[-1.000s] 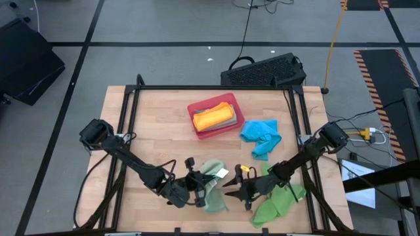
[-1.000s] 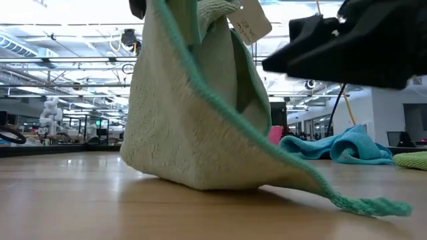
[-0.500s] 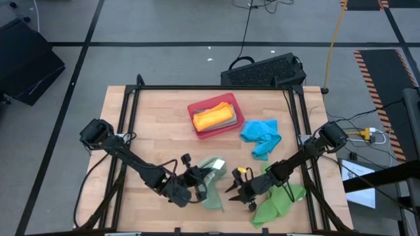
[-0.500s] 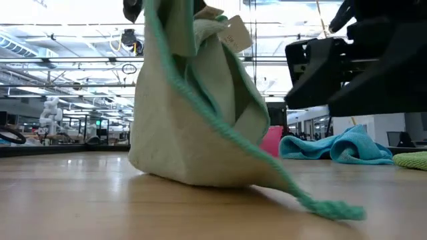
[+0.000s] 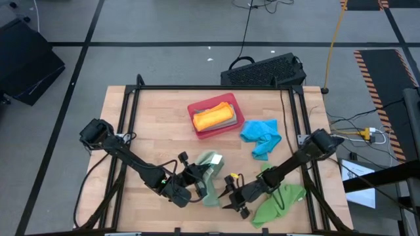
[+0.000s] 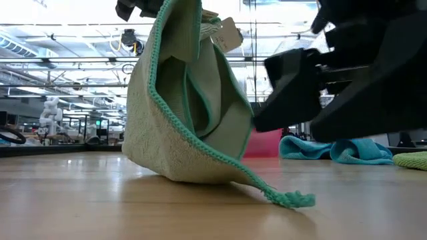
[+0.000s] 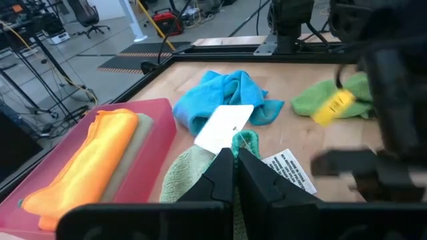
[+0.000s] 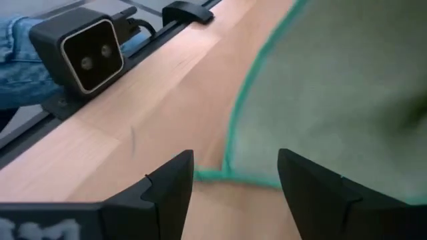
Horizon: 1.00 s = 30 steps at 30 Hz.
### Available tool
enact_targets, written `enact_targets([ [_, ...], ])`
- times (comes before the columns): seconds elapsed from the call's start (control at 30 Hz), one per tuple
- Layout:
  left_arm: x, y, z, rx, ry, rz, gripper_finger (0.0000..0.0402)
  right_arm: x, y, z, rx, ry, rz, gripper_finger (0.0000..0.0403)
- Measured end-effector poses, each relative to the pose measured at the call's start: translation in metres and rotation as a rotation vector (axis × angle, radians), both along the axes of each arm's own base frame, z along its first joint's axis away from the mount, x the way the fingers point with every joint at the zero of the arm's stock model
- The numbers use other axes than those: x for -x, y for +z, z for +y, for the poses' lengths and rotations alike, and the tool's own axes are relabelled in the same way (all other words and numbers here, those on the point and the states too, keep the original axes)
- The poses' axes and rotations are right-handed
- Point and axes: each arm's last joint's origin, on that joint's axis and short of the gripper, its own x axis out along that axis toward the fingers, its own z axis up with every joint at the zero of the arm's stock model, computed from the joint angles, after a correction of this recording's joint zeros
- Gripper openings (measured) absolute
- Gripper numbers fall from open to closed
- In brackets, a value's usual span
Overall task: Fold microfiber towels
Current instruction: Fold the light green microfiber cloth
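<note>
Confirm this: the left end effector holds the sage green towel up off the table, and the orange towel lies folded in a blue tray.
One thing is wrong: the tray is red, not blue, as the high view shows. The rest stands: the left end effector is shut on the sage green towel, lifting it so that only its lower part rests on the table, and the orange towel lies folded in that tray.

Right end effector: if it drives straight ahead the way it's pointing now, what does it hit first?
Most likely the hanging sage green microfiber towel, held up by the left end effector. The right end effector is open, with the towel's teal-stitched lower edge just ahead between its fingers. Depth is unclear, so it may pass just under.
</note>
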Motion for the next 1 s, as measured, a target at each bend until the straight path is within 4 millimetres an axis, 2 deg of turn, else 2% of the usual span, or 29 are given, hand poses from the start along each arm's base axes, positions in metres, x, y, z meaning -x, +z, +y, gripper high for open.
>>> enact_targets([
  [0.17,0.001,0.000,-0.002,0.003,-0.004,0.001,0.0010,-0.017,-0.008,0.008,-0.011,0.006,0.031,0.0212],
  [0.43,0.001,0.000,-0.002,0.005,-0.002,0.001,0.0010,-0.034,-0.026,-0.002,-0.052,-0.084,0.137,0.0202],
  [0.57,0.001,0.000,-0.002,0.003,-0.004,0.002,0.0010,-0.037,-0.030,-0.009,-0.059,-0.101,0.169,0.0156],
  [0.8,0.003,-0.004,-0.002,0.045,-0.034,0.037,0.0014,-0.037,-0.032,-0.016,-0.047,-0.099,0.222,0.0018],
  [0.9,0.008,-0.008,-0.004,0.046,-0.035,0.069,0.0034,-0.033,-0.028,-0.017,-0.045,-0.062,0.277,0.0011],
  [1.0,0.015,-0.013,-0.005,0.044,-0.027,0.114,0.0069,-0.028,-0.016,-0.017,-0.042,-0.041,0.307,0.0011],
])
